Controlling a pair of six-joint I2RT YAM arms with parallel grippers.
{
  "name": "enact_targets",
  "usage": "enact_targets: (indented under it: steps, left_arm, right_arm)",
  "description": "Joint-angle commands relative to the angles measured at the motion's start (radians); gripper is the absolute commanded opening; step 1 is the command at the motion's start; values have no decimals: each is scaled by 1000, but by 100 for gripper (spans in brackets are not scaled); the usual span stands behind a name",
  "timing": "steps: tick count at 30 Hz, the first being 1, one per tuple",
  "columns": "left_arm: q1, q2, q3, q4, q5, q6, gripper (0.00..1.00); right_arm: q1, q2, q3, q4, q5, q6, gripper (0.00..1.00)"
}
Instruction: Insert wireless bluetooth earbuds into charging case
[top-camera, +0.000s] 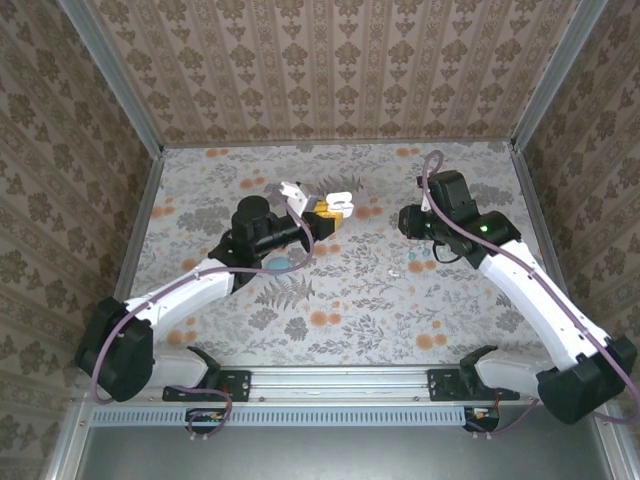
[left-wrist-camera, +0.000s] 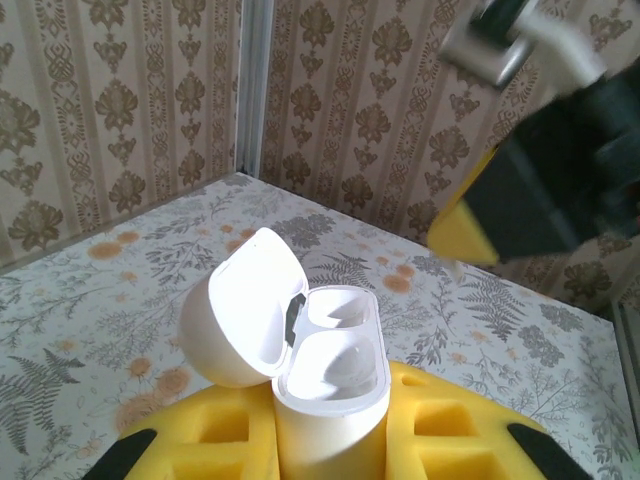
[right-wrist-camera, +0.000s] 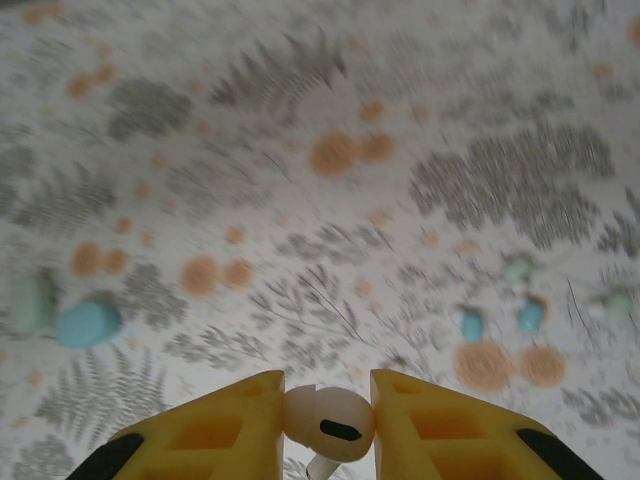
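- Two hands, both loaded: the left hand (left-wrist-camera: 330, 430) is closed on the base of the white charging case (left-wrist-camera: 330, 375). The lid (left-wrist-camera: 240, 310) is swung open to the left and both sockets look empty. The right hand (right-wrist-camera: 325, 405) is narrow, pinching one white earbud (right-wrist-camera: 338, 422) by its bulb, with the stem poking down between the pads.
- Position: the case appears lifted off the worktop (right-wrist-camera: 400, 120), out toward the middle. In the top view the right hand sits to its right, well apart from it.
- Slip risk: the grip is on a rounded, glossy bulb. A nudge against the socket rim could twist the earbud or squirt it out.
- Seating risk: the stem must drop into the matching well. The earbud's orientation in the pinch is clear enough to read in the wrist view.
- Lid risk: the lid stands just beside the sockets. A finger coming in from that side could knock it shut or lever the case in the left grip.
- Clutter risk: a teal oval piece (right-wrist-camera: 88, 323) and small teal bits (right-wrist-camera: 470, 323) lie below, so a dropped earbud could land among them.
- Second earbud: cannot tell where it lies.
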Motion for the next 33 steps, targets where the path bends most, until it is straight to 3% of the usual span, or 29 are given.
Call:
enact_targets:
  steps: [1,14,33]
  left_arm:
    - [-17,12,54,34,39,-17,21]
    - [-60,24,66,87,78,3,21]
    - [-70,5,68,102,63,-22,21]
  right_arm:
    - [41,-28,58,57,68,-65,28]
    - [200,0,165,163,64,-137,28]
    - [244,62,143,211,63,-173,27]
